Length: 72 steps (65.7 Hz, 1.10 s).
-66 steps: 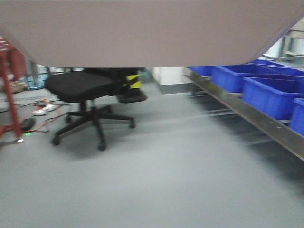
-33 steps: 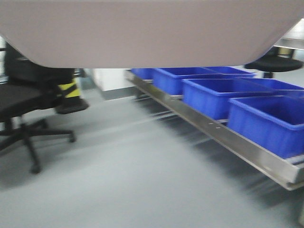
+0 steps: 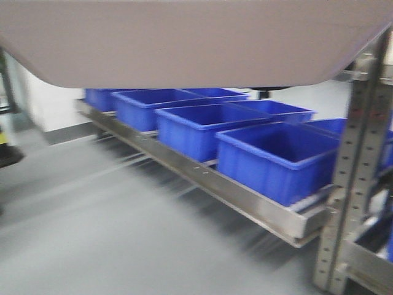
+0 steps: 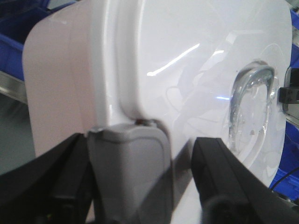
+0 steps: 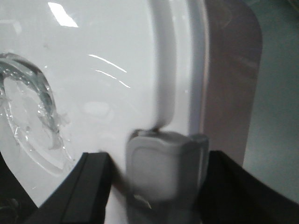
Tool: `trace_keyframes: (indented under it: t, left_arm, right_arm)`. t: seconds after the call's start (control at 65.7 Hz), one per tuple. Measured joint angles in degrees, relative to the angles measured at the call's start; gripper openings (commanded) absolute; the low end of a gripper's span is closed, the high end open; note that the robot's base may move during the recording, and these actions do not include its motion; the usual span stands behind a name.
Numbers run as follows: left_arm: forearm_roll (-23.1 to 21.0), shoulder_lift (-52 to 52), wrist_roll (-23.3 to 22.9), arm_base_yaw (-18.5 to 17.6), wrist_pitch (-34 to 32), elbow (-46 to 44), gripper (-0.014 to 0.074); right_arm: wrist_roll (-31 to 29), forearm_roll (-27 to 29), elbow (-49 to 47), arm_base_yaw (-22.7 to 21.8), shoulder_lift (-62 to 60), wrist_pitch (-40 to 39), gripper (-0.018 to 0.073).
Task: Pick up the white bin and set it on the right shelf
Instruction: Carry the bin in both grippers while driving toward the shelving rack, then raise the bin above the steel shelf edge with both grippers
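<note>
The white bin (image 3: 184, 43) fills the top of the front view, held up with its pinkish-white side toward the camera. In the left wrist view its glossy lid (image 4: 177, 60) faces me, and my left gripper (image 4: 140, 156) is shut on the bin's edge around a grey latch (image 4: 128, 172). My right gripper (image 5: 159, 170) grips the opposite edge the same way, straddling the other grey latch (image 5: 163, 172). The right shelf (image 3: 202, 178) shows its shiny steel front rail running from mid-left down to the right, below and beyond the bin.
Several blue crates (image 3: 270, 157) stand in a row on the shelf. A perforated grey upright (image 3: 353, 184) rises at the right edge. Grey floor (image 3: 92, 233) spreads to the left and front. A white wall (image 3: 49, 98) shows at the far left.
The front view has swung right: the black office chair has left the picture, and the shelf with its blue crates has come to the centre. The perforated upright has appeared. The bin stays held.
</note>
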Motion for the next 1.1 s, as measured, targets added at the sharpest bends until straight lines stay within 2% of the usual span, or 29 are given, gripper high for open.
trace_keyframes:
  t: [1.095]
  left_arm:
    - [-0.1,0.0,0.0,0.0,-0.1,0.0,0.0295]
  right_arm:
    - [0.0,0.0,0.0,0.0,0.0,0.1,0.0335]
